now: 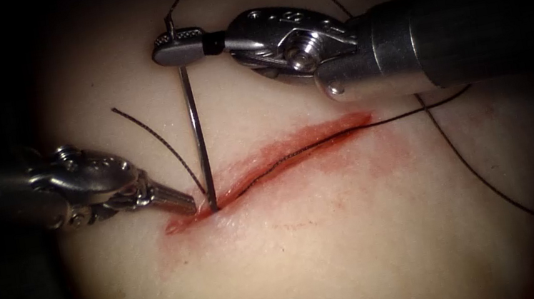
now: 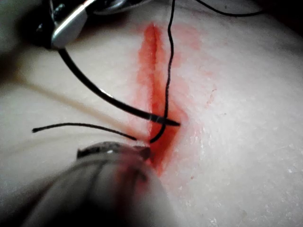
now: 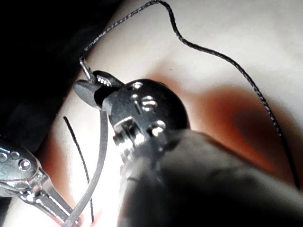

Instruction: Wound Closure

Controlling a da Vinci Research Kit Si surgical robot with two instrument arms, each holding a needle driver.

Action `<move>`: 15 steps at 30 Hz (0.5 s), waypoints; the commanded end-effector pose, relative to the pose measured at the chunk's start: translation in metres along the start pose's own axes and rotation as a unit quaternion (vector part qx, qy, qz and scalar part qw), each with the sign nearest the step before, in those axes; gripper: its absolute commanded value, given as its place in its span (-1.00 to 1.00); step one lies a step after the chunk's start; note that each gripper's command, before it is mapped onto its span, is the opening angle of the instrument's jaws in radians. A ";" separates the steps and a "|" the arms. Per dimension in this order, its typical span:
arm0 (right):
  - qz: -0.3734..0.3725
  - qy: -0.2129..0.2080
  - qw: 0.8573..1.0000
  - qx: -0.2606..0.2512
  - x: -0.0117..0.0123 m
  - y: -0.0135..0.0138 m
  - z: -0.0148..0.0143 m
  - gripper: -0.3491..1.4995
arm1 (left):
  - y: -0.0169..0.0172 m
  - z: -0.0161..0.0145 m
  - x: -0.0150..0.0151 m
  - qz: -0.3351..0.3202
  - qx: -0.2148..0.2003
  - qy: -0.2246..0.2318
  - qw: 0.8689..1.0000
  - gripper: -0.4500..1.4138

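A: Start nearest the lens. What's the left pincer [image 1: 183, 201] doing?

B: Its jaws look closed to a narrow point that rests at the left end of the cut [image 1: 269, 160], right where the short cut end of thread [image 1: 157, 140] comes out of the tissue [image 1: 315, 264]. I can't tell if it pinches tissue or only presses there; I'd guess it steadies the edge beside the needle.

A: And the needle [image 1: 198, 146]?

B: Its point is in view over the cut's edge near its left end, just beside that tip. The rest of the curve rises clear.

A: Held by?

B: The right pincer [image 1: 179, 47], clamped near the swaged end, so the whole curve stays free below the grip.

A: The thread [image 1: 323, 138]?

B: It trails from the needle's end upward, and a strand lies along the cut, running off to the right.

A: The surface beyond?

B: Pale tissue, red fluid [image 1: 343, 126] staining the cut's edges, darkness around
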 end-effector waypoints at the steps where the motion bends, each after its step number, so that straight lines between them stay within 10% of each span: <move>1: -0.001 0.002 1.000 0.000 0.0001 0.0002 0.0010 -1.00 | -0.0001 0.0008 -0.0001 -0.001 -0.001 -0.002 1.000 -1.00; 15: -0.058 0.008 0.998 0.002 0.0009 -0.0009 0.0017 -1.00 | 0.0019 0.0008 0.0012 0.017 -0.035 0.006 0.999 -0.87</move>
